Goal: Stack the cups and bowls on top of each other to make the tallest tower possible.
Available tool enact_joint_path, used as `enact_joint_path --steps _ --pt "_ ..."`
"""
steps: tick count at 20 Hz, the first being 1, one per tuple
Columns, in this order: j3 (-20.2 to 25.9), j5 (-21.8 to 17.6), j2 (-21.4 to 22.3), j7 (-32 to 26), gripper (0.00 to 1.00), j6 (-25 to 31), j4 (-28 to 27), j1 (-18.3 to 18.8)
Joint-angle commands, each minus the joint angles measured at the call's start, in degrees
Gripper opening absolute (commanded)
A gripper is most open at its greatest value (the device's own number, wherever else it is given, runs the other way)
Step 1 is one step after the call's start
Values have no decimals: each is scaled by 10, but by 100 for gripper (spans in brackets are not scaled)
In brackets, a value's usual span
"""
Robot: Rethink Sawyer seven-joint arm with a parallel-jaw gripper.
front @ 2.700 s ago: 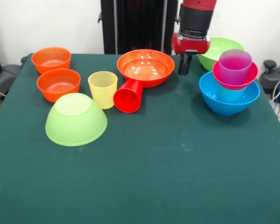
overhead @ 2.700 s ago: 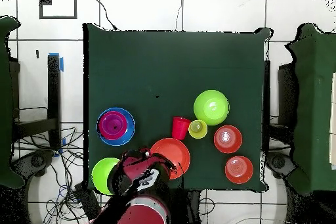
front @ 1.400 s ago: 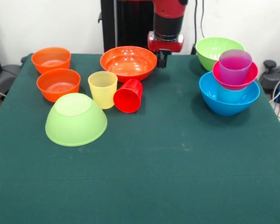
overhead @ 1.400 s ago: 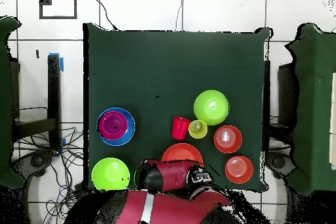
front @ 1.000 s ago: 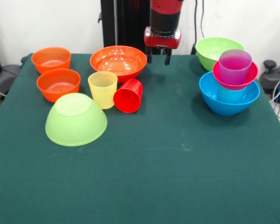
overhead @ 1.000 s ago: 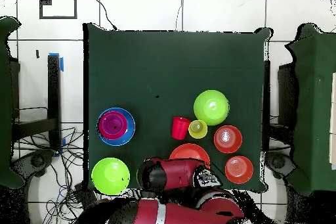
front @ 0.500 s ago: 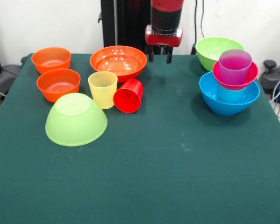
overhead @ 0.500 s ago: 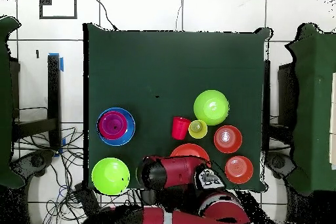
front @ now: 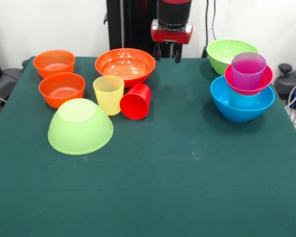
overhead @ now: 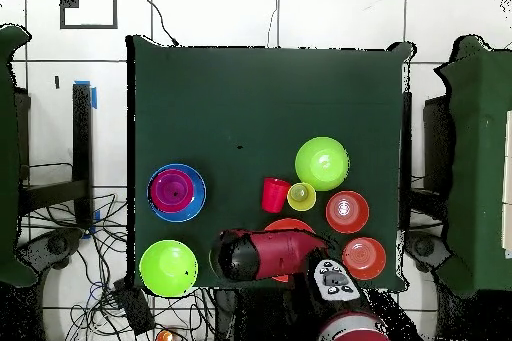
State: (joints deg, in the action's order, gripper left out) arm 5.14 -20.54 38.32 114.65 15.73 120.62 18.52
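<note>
Hand (front: 167, 53) empty with fingers apart, raised beside wide orange bowl (front: 125, 65), red cup (front: 136, 101) lying tipped beside upright yellow cup (front: 108, 94) on green surface (front: 187, 168)

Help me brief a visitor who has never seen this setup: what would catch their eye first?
Probably the small tower at the front view's right: a purple cup in a magenta bowl, over a light blue cup sitting in the blue bowl. Next, the lime green bowl lying upside down at the left, with a red cup tipped on its side beside an upright yellow cup. The gripper hangs open at the table's far edge.
</note>
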Motion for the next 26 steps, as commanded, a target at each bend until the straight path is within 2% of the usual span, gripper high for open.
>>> enact_joint_path --steps 1,6,10,13,19,26 --pt "66 -37 7 -46 100 50 -4 23" --pt "49 -98 -40 -48 100 -8 -7 46" --pt "46 -132 -60 -38 100 -26 -13 58" --pt "35 -159 -85 -14 100 -54 -17 54" --pt "13 -193 -151 20 100 -101 -53 38" --pt "-1 -201 -208 30 100 -139 -92 24"
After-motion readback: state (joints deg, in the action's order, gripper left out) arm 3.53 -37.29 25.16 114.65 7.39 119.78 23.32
